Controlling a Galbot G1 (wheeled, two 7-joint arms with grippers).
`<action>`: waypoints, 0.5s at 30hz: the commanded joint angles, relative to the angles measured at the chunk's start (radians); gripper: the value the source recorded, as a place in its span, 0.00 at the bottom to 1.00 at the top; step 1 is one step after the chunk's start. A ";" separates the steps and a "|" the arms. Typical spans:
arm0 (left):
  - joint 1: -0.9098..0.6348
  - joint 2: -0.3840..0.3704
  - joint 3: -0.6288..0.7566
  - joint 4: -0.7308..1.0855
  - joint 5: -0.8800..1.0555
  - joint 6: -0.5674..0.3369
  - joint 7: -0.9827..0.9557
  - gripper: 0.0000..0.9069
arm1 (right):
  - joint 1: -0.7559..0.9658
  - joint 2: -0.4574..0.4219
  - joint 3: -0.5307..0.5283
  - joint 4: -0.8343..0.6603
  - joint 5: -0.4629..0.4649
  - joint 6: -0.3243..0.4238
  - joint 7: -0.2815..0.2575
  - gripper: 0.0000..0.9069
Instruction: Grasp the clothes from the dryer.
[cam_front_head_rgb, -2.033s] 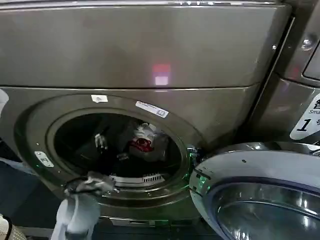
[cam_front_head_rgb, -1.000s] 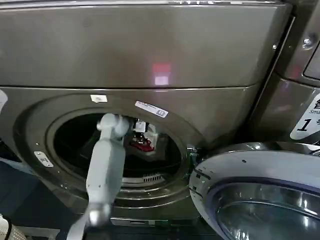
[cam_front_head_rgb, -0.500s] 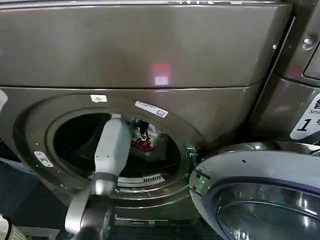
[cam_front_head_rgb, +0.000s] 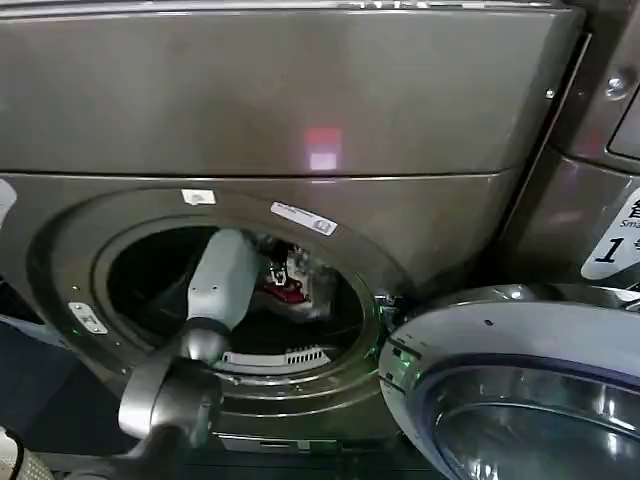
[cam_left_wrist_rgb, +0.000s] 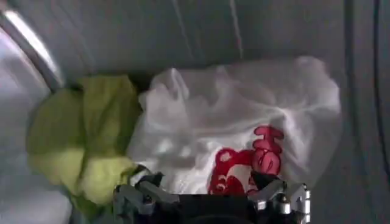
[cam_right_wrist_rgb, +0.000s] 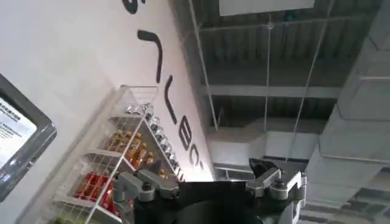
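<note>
Left wrist view showed the left claw (cam_left_wrist_rgb: 210, 198) spread wide, just short of the soft white crumpled cloth with a red print (cam_left_wrist_rgb: 244, 134), inside the bronze-grey metal dryer (cam_front_head_rgb: 300, 120) drum. Light and limp, it should bunch easily; pinching a raised fold near the print looked best.

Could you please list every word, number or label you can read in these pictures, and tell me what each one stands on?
"1": large digit on the white sticker on the neighbouring machine; the small text above it is cut off.
Red print on the white garment: too crumpled to read.
Stickers on the dryer: the white label above the porthole, too blurred.
Large dark letters on the white wall: cropped, not readable.
</note>
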 joint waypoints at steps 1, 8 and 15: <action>-0.018 0.000 0.090 0.081 -0.153 0.022 0.005 1.00 | -0.002 -0.002 0.002 0.003 0.003 0.000 -0.001 1.00; -0.040 -0.006 0.128 0.147 -0.227 0.067 -0.007 1.00 | -0.003 -0.001 0.000 0.010 0.008 0.002 -0.003 1.00; -0.051 -0.006 0.170 0.176 -0.293 0.145 0.017 1.00 | -0.004 -0.001 -0.005 0.012 0.012 0.002 -0.004 1.00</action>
